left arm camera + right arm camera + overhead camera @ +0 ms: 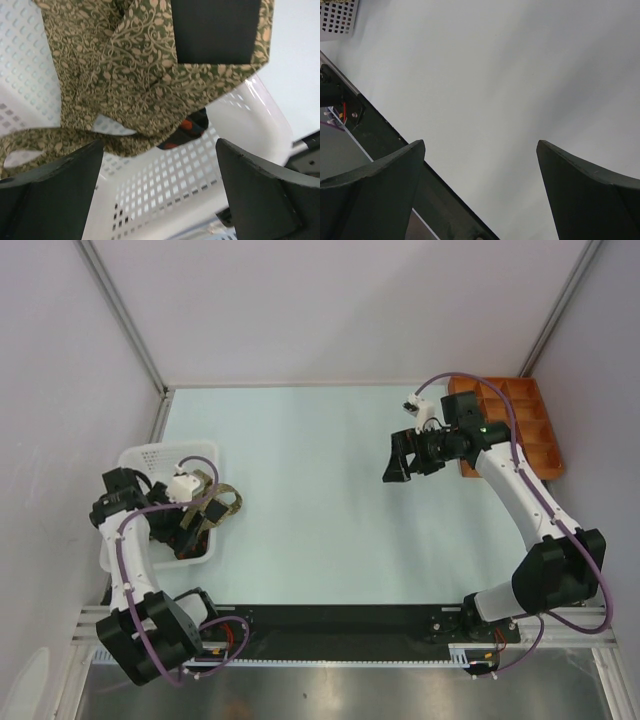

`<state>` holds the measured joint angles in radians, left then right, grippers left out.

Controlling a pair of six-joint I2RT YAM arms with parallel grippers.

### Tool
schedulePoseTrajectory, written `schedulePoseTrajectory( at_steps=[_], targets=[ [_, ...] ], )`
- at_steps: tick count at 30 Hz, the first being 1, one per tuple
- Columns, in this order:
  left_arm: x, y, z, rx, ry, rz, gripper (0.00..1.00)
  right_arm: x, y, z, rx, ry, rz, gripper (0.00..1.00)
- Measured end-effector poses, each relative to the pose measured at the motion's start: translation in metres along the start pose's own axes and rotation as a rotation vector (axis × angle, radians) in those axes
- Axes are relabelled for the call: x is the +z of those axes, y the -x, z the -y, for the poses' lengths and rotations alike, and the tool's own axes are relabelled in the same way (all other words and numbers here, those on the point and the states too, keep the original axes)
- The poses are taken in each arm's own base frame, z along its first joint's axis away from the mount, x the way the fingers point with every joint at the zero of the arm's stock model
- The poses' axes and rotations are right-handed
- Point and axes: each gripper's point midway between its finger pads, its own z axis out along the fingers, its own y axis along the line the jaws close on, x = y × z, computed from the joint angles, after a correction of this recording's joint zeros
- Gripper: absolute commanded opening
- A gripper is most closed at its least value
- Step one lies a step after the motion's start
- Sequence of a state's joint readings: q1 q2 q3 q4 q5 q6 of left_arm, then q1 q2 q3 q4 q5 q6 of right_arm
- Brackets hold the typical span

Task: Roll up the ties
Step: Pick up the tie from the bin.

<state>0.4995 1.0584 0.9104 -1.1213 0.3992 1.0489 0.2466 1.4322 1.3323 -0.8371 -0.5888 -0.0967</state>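
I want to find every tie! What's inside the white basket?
An olive-tan patterned tie lies bunched in the white basket, spilling over its rim. Beneath it peeks a dark cloth with orange-red spots. Whatever else lies under the tie is covered.

We see a pale blue-green counter (pixel 320 490). A white mesh basket (pixel 150 453) sits on it by our left edge, and an orange compartment tray (pixel 530 400) lies in the far right corner.

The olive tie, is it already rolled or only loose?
Loose, not rolled: the olive tie lies crumpled in the white basket, part of it draped over the rim.
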Motion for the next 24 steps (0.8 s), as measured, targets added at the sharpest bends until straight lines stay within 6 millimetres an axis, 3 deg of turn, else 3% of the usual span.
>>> schedulePoseTrajectory(
  at_steps=[9, 16, 20, 21, 24],
  targets=[
    [0.047, -0.002, -0.003, 0.148, 0.095, 0.047, 1.0, 0.001, 0.008, 0.004, 0.015, 0.011, 0.003, 1.0],
    [0.057, 0.014, -0.041, 0.187, 0.244, 0.102, 0.99, -0.001, 0.007, 0.009, 0.035, 0.008, 0.004, 1.0],
    [0.066, 0.02, -0.052, 0.161, 0.244, 0.118, 1.0, -0.003, 0.006, 0.011, 0.044, 0.01, 0.003, 1.0],
    [0.068, 0.023, -0.055, 0.152, 0.237, 0.122, 0.97, -0.003, 0.006, 0.011, 0.045, 0.01, 0.004, 1.0],
    [0.076, 0.031, -0.062, 0.117, 0.207, 0.134, 0.78, -0.004, 0.007, 0.012, 0.048, 0.01, 0.006, 1.0]
  ],
)
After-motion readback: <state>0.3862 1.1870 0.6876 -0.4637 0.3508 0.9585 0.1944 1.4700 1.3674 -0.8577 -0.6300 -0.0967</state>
